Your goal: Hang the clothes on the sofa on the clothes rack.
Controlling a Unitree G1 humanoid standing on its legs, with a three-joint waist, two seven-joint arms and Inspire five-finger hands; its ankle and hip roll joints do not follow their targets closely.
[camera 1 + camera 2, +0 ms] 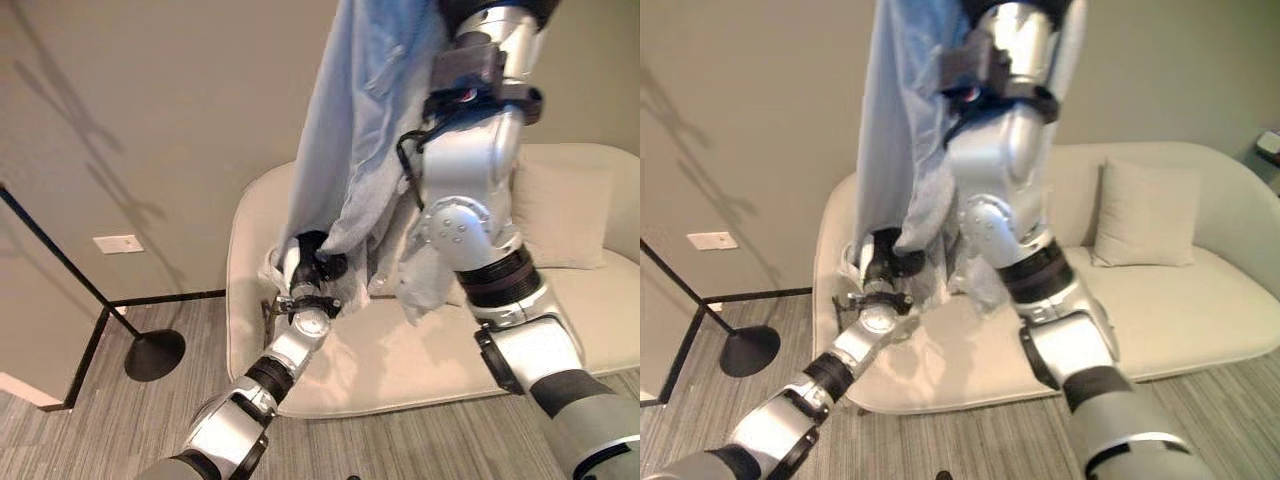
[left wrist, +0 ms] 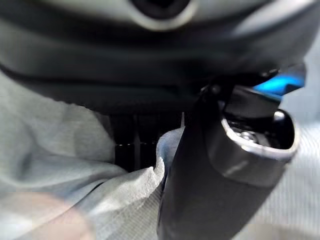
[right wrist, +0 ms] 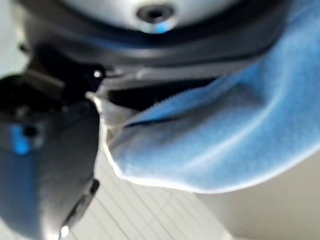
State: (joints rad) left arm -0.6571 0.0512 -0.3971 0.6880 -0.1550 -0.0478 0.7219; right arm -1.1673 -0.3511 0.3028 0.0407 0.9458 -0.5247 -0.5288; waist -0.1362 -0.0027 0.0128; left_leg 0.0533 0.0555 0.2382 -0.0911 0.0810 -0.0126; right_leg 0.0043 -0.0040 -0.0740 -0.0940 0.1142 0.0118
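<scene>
denim shirt (image 1: pixel 360 110), soft and floppy, hangs above the sofa (image 1: pixel 400 350), its top pinched by the right robot hand (image 3: pixel 50 150) and its hem gripped by the left robot hand (image 1: pixel 312 258); best held near the collar.

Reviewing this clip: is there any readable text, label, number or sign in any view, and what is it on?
None can be read.
The light blue shirt, pinched by the left hand low down and held up by the right hand, shows no print or tag.
The white wall plate is blank.
The sofa and cushion are plain.
</scene>
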